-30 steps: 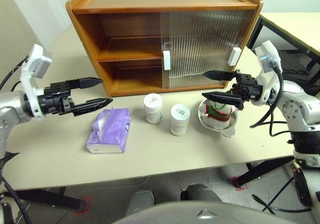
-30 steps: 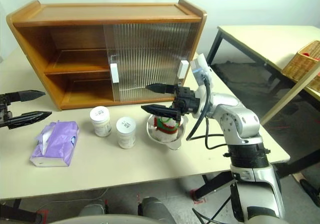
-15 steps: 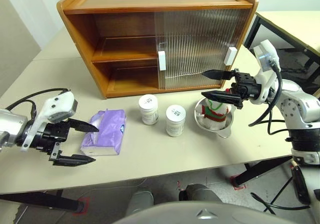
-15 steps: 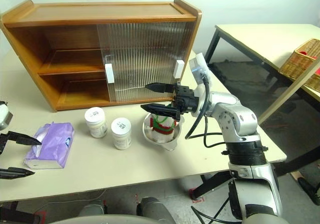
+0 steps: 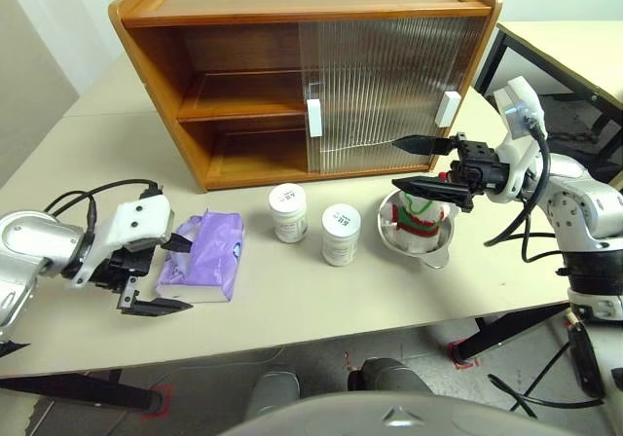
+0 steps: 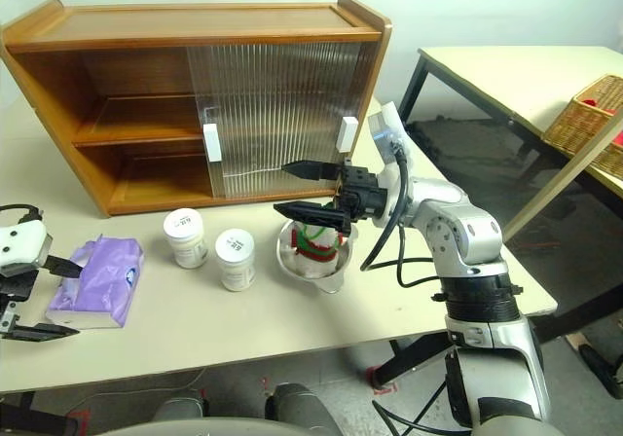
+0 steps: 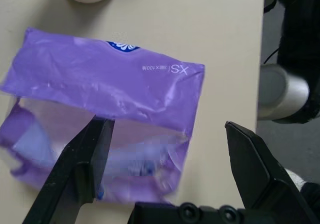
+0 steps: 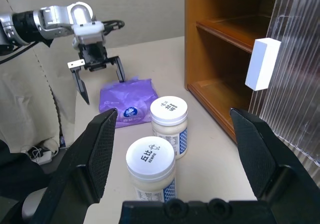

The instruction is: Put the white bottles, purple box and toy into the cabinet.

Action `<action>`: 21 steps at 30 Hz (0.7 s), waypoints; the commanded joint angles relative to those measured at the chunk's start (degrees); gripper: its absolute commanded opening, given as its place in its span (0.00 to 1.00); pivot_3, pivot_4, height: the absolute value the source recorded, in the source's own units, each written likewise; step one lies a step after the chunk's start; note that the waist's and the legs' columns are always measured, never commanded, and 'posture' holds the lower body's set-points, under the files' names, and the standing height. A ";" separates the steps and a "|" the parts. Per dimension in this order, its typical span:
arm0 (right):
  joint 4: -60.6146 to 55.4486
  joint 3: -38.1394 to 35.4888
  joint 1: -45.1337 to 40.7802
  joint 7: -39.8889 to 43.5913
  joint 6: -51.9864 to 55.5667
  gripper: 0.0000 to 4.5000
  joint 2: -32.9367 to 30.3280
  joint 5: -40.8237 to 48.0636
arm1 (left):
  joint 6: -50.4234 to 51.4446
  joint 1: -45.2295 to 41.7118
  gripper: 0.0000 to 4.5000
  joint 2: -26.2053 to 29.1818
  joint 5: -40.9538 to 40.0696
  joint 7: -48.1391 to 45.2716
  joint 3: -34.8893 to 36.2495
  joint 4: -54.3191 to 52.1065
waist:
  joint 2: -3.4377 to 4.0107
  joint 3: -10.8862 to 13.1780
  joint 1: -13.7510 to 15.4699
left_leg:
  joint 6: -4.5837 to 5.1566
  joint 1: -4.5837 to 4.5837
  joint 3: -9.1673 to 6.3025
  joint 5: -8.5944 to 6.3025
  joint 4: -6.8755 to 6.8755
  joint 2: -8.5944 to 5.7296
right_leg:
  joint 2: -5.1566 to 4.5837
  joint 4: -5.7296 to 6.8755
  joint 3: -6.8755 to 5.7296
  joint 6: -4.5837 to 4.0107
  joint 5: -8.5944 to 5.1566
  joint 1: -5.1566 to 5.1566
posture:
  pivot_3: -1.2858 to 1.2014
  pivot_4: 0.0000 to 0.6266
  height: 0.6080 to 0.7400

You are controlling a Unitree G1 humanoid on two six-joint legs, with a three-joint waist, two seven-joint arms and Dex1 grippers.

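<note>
The left end effector (image 5: 167,275) hangs spread at the purple box's (image 5: 204,266) nine o'clock edge. The right end effector (image 5: 411,163), also spread, hovers above the toy (image 5: 421,217).

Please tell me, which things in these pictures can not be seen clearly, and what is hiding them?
- Toy: it sits in a steel bowl, and the right gripper crosses in front of it in the head views, so its face is hidden.
- Cabinet: the ribbed sliding doors blur everything behind them.
- Purple box: cut off by the left wrist view's edge; a finger of the left gripper covers part of it.
- White bottles: label print too small to read in the head views.
</note>
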 commanded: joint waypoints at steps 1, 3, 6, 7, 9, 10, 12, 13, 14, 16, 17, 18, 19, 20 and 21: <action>-0.91 -0.14 -0.13 -0.26 0.45 1.00 -0.53 -0.16 | -4.60 -0.80 1.00 -0.87 4.22 1.33 -3.05 2.67 | 0.00 0.00 -0.02 | 0.00 0.00 0.00 0.00 0.00 0.02 | 0.08 0.00 0.01 0.01 0.00 0.00 | 0.50 0.00 1.00; -0.98 -0.20 -0.10 -0.30 0.45 1.00 -0.56 -0.14 | -7.00 -0.92 1.00 -1.11 6.02 1.63 -4.41 3.83 | 0.00 0.00 -0.08 | 0.00 0.00 -0.02 0.00 0.01 0.08 | 0.29 0.00 0.07 0.04 0.02 0.01 | 0.50 0.00 1.00; -1.18 -0.28 0.02 -0.42 0.46 1.00 -0.57 -0.11 | -9.14 -1.50 1.00 -1.53 7.47 2.21 -5.64 4.91 | 0.00 0.00 -0.14 | 0.04 0.04 -0.16 0.00 0.00 0.17 | 0.50 0.02 0.05 0.07 0.07 0.02 | 0.50 0.00 1.00; -1.25 -0.30 0.06 -0.47 0.50 1.00 -0.57 -0.08 | -10.07 -2.04 1.00 -1.75 8.26 2.66 -6.15 5.58 | 0.00 0.00 -0.15 | 0.05 0.07 -0.20 0.01 -0.01 0.17 | 0.55 0.02 0.05 0.11 0.06 0.03 | 0.50 0.00 1.00; -1.39 -0.35 0.11 -0.57 0.55 1.00 -0.55 -0.03 | -11.59 -3.09 1.00 -2.15 9.63 3.62 -7.09 6.98 | 0.00 0.00 -0.15 | 0.10 0.15 -0.26 0.03 -0.02 0.17 | 0.63 0.02 0.05 0.52 -0.11 0.08 | 0.50 0.00 1.00; -1.43 -0.38 0.12 -0.63 0.56 1.00 -0.54 -0.03 | -12.15 -3.49 1.00 -2.37 10.19 4.07 -7.40 7.55 | 0.01 0.00 -0.15 | 0.12 0.17 -0.28 0.05 -0.02 0.16 | 0.66 0.02 0.04 0.58 -0.09 0.10 | 0.50 0.00 1.00; -1.45 -0.45 0.13 -0.73 0.52 1.00 -0.54 -0.03 | -12.63 -3.96 1.00 -2.67 10.45 4.52 -7.71 8.13 | 0.02 0.00 -0.23 | 0.21 0.23 -0.30 0.10 -0.02 0.14 | 0.67 0.01 0.04 0.62 -0.03 0.17 | 0.50 0.00 1.00; -1.47 -0.48 0.15 -0.78 0.51 1.00 -0.55 -0.02 | -12.54 -4.11 0.95 -2.76 10.23 4.48 -7.77 8.21 | 0.02 0.00 -0.30 | 0.23 0.23 -0.30 0.12 -0.01 0.13 | 0.67 0.01 0.05 0.64 0.00 0.17 | 0.50 0.00 1.00; -1.50 -0.50 0.19 -0.82 0.51 1.00 -0.55 -0.02 | -12.23 -4.28 0.90 -2.81 9.91 4.36 -7.79 8.24 | 0.02 0.00 -0.34 | 0.26 0.23 -0.31 0.14 -0.01 0.12 | 0.67 0.01 0.05 0.66 0.03 0.18 | 0.50 0.00 1.00; -1.47 -0.49 0.30 -0.77 0.35 1.00 -0.59 -0.11 | -11.68 -4.81 0.78 -2.82 9.52 4.13 -7.89 8.26 | 0.02 -0.01 -0.39 | 0.27 0.23 -0.36 0.14 0.00 0.09 | 0.67 0.01 0.05 0.65 0.08 0.18 | 0.50 0.00 1.00; -1.43 -0.48 0.36 -0.71 0.24 1.00 -0.61 -0.16 | -11.50 -5.12 0.70 -2.81 9.45 4.06 -7.96 8.30 | 0.02 -0.01 -0.42 | 0.28 0.23 -0.38 0.15 0.00 0.08 | 0.67 0.01 0.05 0.64 0.09 0.18 | 0.50 0.00 1.00; -1.35 -0.47 0.36 -0.67 0.14 1.00 -0.60 -0.22 | -11.31 -5.47 0.63 -2.77 9.36 3.93 -8.00 8.35 | 0.03 -0.01 -0.45 | 0.28 0.23 -0.40 0.15 0.00 0.07 | 0.67 0.01 0.05 0.63 0.09 0.18 | 0.50 0.00 1.00; -1.28 -0.46 0.34 -0.65 0.08 1.00 -0.59 -0.26 | -11.13 -5.74 0.54 -2.73 9.29 3.84 -8.02 8.36 | 0.03 -0.01 -0.47 | 0.28 0.23 -0.43 0.14 0.00 0.07 | 0.67 0.01 0.05 0.63 0.10 0.17 | 0.50 0.00 1.00; -1.27 -0.45 0.31 -0.67 0.06 1.00 -0.55 -0.28 | -11.00 -5.93 0.47 -2.67 9.21 3.75 -7.97 8.34 | 0.03 -0.01 -0.48 | 0.28 0.23 -0.45 0.15 0.00 0.06 | 0.67 0.01 0.05 0.62 0.10 0.17 | 0.50 0.00 1.00; -1.15 -0.43 0.26 -0.62 -0.03 1.00 -0.53 -0.33 | -10.81 -6.10 0.39 -2.66 9.13 3.67 -7.96 8.24 | 0.04 -0.01 -0.48 | 0.28 0.22 -0.46 0.15 0.00 0.06 | 0.67 0.01 0.05 0.62 0.09 0.16 | 0.50 0.00 1.00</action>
